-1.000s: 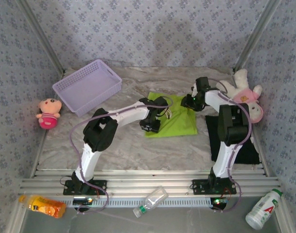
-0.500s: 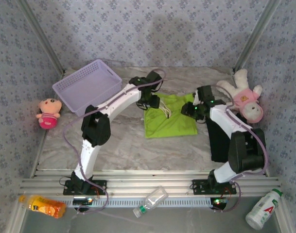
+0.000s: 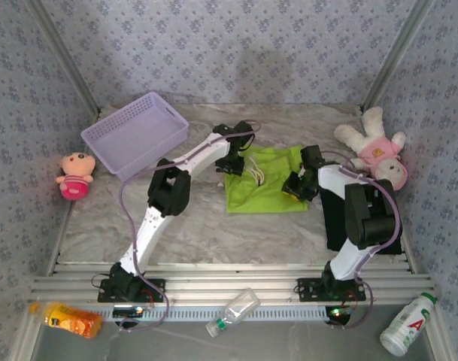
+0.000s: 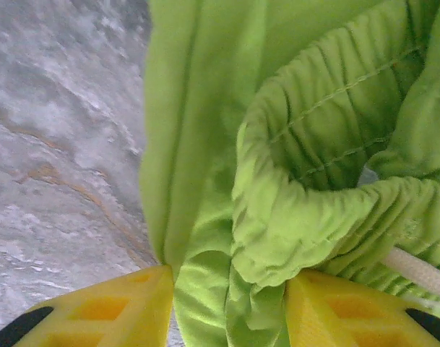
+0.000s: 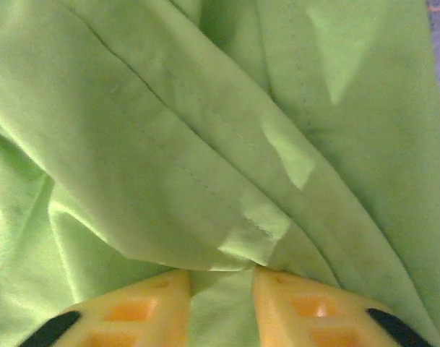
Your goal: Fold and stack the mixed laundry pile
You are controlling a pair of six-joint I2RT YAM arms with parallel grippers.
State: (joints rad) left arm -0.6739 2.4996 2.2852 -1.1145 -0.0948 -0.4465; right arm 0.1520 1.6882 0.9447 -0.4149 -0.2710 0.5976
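Note:
The lime-green garment [image 3: 265,189] lies on the marble table top, with a gathered hem and a white cord [image 3: 256,174] showing. My left gripper [image 3: 233,161] is at its far left corner. In the left wrist view the yellow fingers [image 4: 126,303] have bunched green cloth [image 4: 227,289] between them, but the left gripper [image 4: 230,311] is part open. My right gripper [image 3: 293,185] is at the garment's right edge. In the right wrist view the right gripper [image 5: 221,311] is opening at a green fold [image 5: 227,246]. The black garment [image 3: 332,222] lies flat at the right, partly under the right arm.
A lavender basket [image 3: 134,135] stands at the back left. One pink plush toy [image 3: 74,174] sits at the left edge, another [image 3: 375,154] at the back right. An orange bottle [image 3: 67,320], a clear bottle [image 3: 232,310] and a white bottle [image 3: 405,323] lie below the front rail.
My left gripper went from the garment's near left side to its far left corner. My right gripper came nearer along the right edge. The green cloth lies about as spread out as before.

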